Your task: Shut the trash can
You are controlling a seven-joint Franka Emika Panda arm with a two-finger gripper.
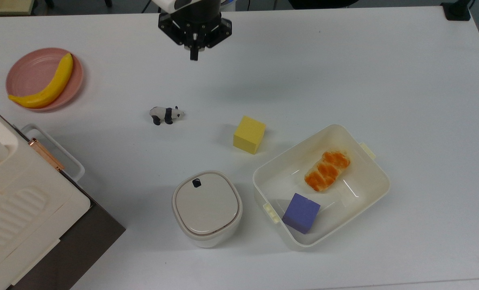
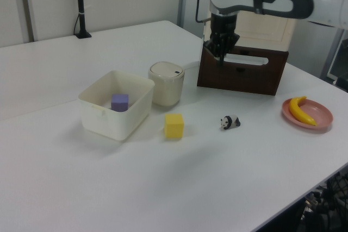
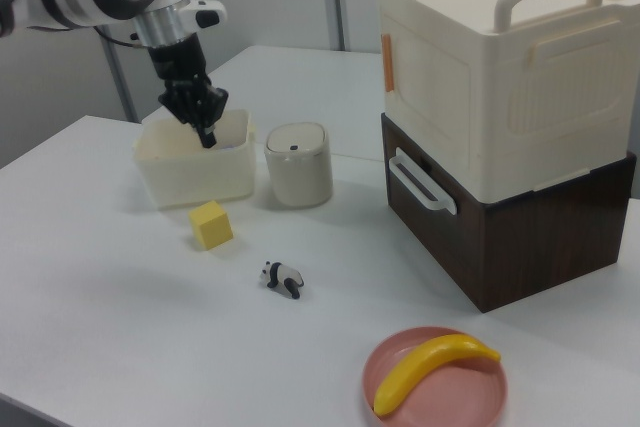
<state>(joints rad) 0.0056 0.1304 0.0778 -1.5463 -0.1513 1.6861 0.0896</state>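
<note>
A white bench (image 1: 344,72) carries the trash can (image 1: 206,207) just beside the cream tub (image 1: 378,177), its lid lying flat with the black latch (image 1: 196,183) on top. The task looks done, so the claw (image 1: 194,54), pressed together and empty, hangs high and well apart.

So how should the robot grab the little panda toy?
Probably from straight above, closing the fingers across the panda's narrow black-and-white middle. It lies on open table, with its long side running left to right in the top view, so gripping across the short width looks easiest. The gripper hangs high above the table.
</note>
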